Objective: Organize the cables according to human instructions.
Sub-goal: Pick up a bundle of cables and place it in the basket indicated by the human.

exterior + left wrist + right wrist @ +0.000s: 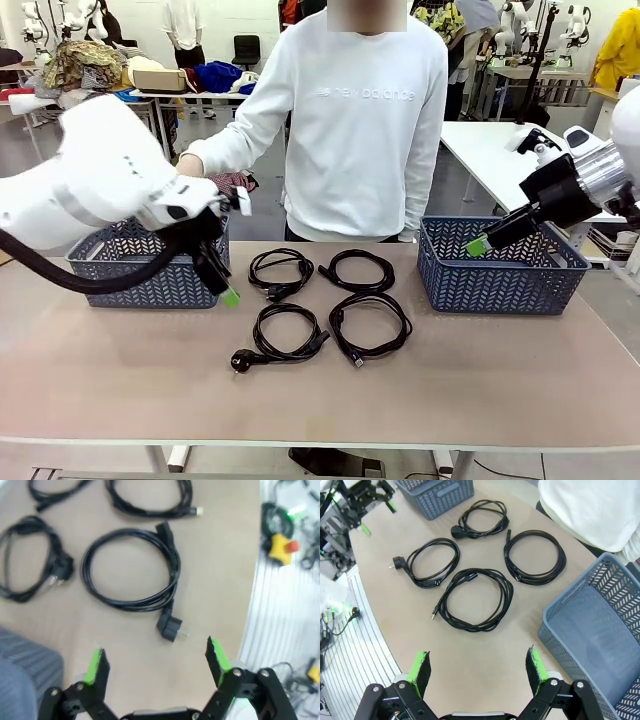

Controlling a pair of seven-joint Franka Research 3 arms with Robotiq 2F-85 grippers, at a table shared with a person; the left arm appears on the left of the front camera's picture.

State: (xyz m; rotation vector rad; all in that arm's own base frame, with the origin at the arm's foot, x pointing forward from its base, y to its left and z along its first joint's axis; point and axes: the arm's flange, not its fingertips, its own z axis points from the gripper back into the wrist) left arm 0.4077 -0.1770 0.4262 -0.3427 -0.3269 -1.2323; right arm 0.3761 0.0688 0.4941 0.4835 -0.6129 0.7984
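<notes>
Beige table [120, 390], grey-blue lattice plastic basket [165, 295] mid-left and its twin [500, 285] mid-right, four coiled thin black cables [276, 291] squared at centre between them; left gripper [155, 655], jaws apart and empty, sits nearer, the lower-left coil's round plug [170, 627] just above it in the wrist frame; right gripper [477, 662] equally apart; upper coils cut off.

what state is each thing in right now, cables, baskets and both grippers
far left cable, coiled, lying on the table
far right cable, coiled, lying on the table
near left cable, coiled, on the table, wall plug sticking out
near right cable, coiled, on the table
left basket, upright, contents cannot be told
right basket, upright, empty as far as shown
left gripper, open, holding nothing
right gripper, open, holding nothing
</notes>
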